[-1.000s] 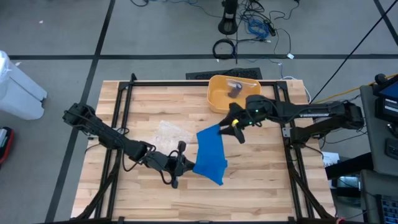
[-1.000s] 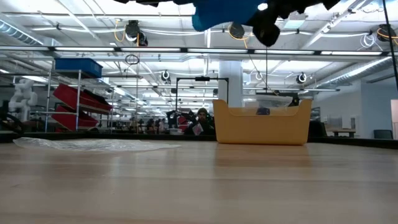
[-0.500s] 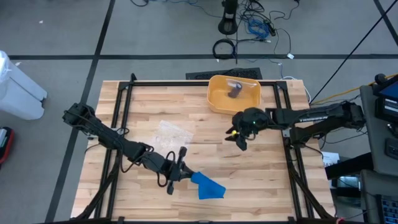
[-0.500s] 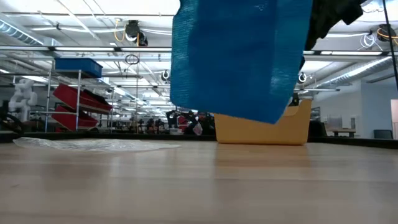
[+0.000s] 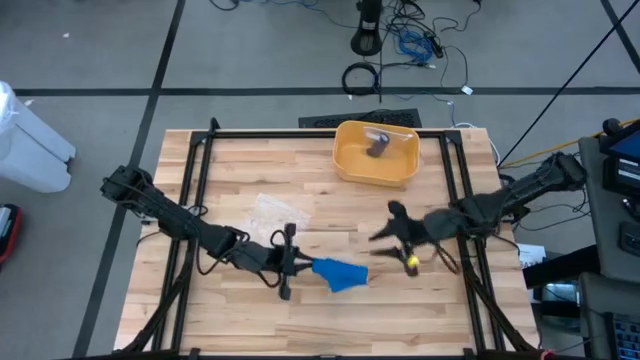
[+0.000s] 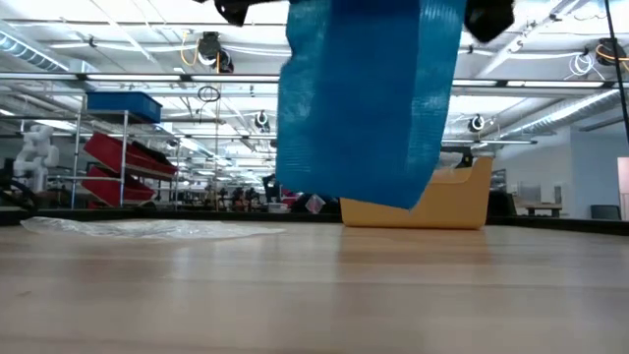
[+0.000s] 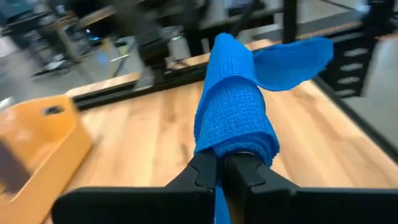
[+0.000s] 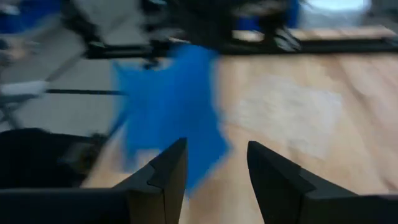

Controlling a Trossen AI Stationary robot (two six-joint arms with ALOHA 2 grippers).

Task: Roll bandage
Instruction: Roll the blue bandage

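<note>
The blue bandage [image 5: 340,273] is held up over the near middle of the table by my left gripper [image 5: 300,266], which is shut on it. In the low view the bandage [image 6: 369,98] hangs as a broad sheet, its lower edge clear of the tabletop. In the left wrist view it bunches into a loose roll [image 7: 236,118] past the fingers, with a free end [image 7: 292,56] sticking out. My right gripper [image 5: 386,222] stands open to the right of the bandage, pointing toward it [image 8: 171,106], with nothing between its fingers [image 8: 217,168]. My left gripper pinches the bunched bandage between its two shut fingers [image 7: 211,171], at the near end of the loose roll [image 7: 233,149]. The fingers lie about level and point toward the table's right. The bandage is lifted clear and hangs below and beyond the fingers, slack.
A yellow bin [image 5: 350,160] with a grey thing inside stands at the far middle. A clear plastic bag [image 5: 278,212] lies left of centre. Black frame rails [image 5: 195,200] run along both sides of the table.
My right gripper has let go of the bandage's far end and swung back toward the table's right and near edge. The bandage, before stretched between both grippers, has dropped and now hangs gathered at my left gripper, which has rolled its wrist.
</note>
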